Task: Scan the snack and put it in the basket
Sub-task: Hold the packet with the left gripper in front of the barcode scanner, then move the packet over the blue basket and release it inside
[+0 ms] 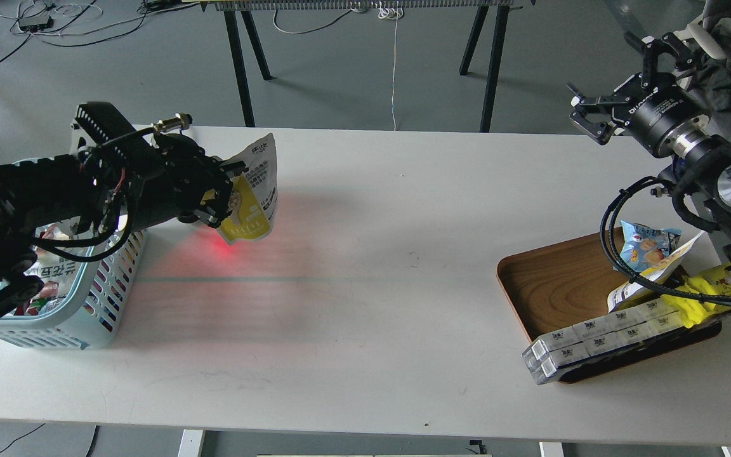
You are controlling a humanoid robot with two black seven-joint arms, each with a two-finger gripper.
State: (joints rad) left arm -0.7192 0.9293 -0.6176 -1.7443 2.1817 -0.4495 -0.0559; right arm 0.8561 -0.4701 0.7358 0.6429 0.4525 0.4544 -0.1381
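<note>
The snack [252, 193], a small pouch with a yellow lower front and white top with dark print, hangs tilted above the table's left part. My left gripper [224, 190] is shut on its left edge and holds it in the air, just right of the basket. The light blue slotted basket [96, 298] stands at the table's left edge, partly hidden by my left arm, with packets inside. A red light spot shines on the table below the snack. My right gripper [594, 111] is open and empty, raised above the table's far right corner.
A brown wooden tray [556, 285] at the right holds a blue pouch [645, 244], a bright yellow packet [711, 285] and white boxed packs [600, 339] along its front edge. Black table legs and cables show on the floor behind the white table [372, 317].
</note>
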